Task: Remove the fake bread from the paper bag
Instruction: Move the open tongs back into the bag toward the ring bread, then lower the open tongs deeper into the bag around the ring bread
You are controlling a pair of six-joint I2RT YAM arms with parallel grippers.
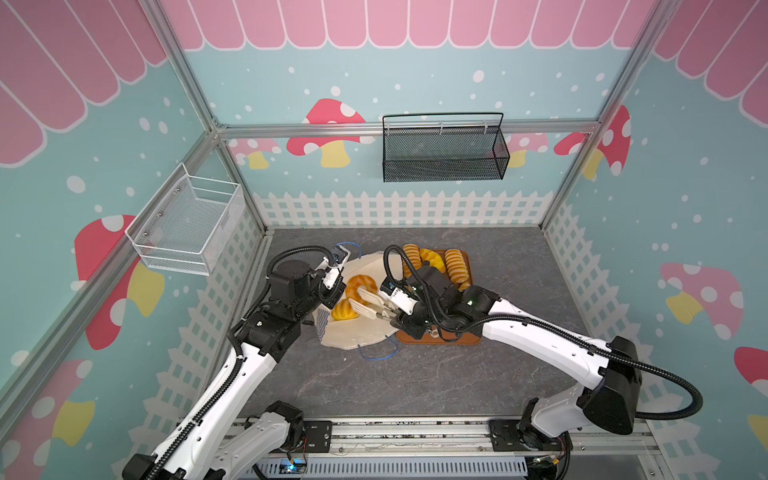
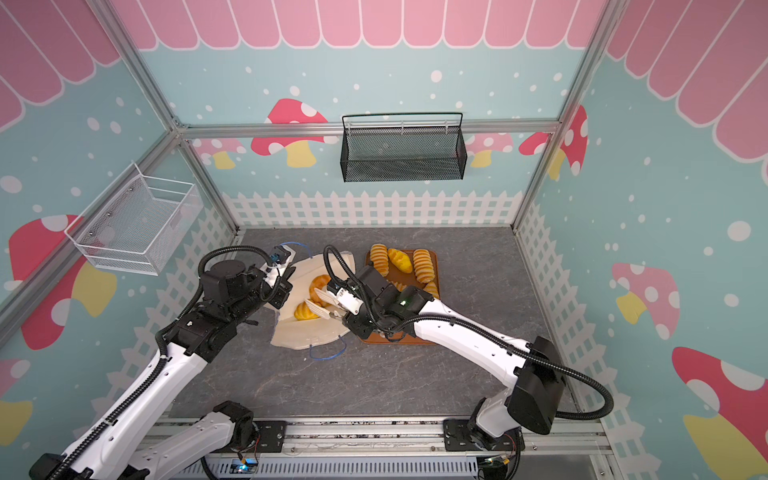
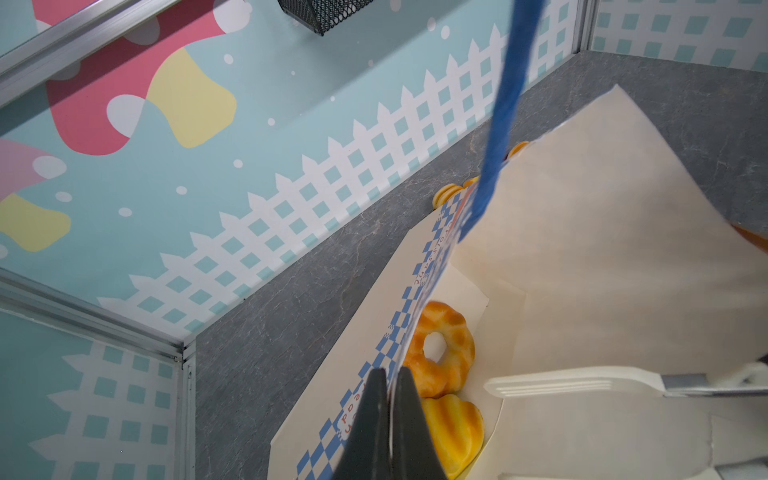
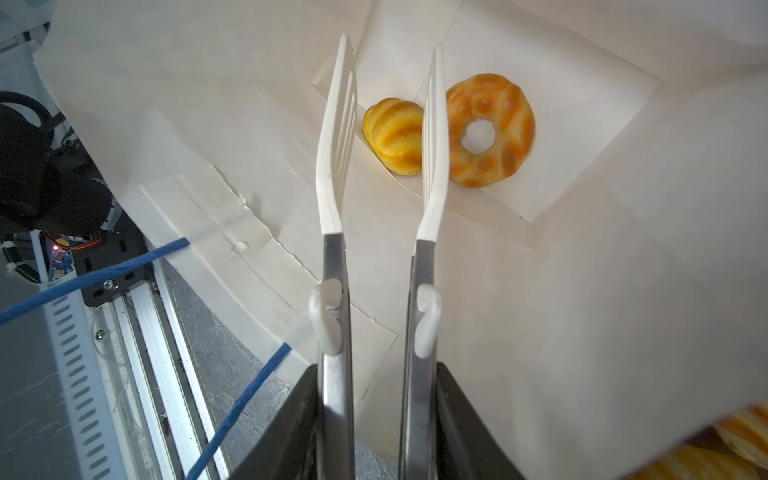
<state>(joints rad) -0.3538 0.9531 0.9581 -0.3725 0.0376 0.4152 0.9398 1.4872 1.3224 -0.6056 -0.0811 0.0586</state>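
Two pieces of fake bread are not yet out. A ring doughnut (image 4: 490, 129) and, touching it, a ridged loaf (image 4: 392, 135) sit deep inside the paper bag (image 4: 623, 270) on its folded bottom panel. The bag lies slumped on the desk (image 1: 415, 382), mouth gaping up and toward the right arm, so a straight reach gets in.

And here are the tongs (image 4: 336, 166), white tips apart, one on either side of the ridged loaf, lined up for a pinch (whether they touch it yet, I cannot tell). The right gripper (image 4: 376, 374) has its jaws clenched around the tongs' steel arms. The squeeze looks only partial, which I judge leaves the tips spread wide enough to straddle the loaf.

Over to the left gripper (image 3: 390, 376): jaws clamped tight on the bag's checkered edge, holding that wall up so the mouth gapes and the paper doesn't sag onto the tongs. A blue cord handle (image 3: 505, 104) runs up from the same wall.

Right beside the bag, the orange tray (image 1: 440, 340) carries the loaves (image 1: 455, 264) already out, so it is the likely drop-off. The next move calls for closing on the loaf without nudging the doughnut.
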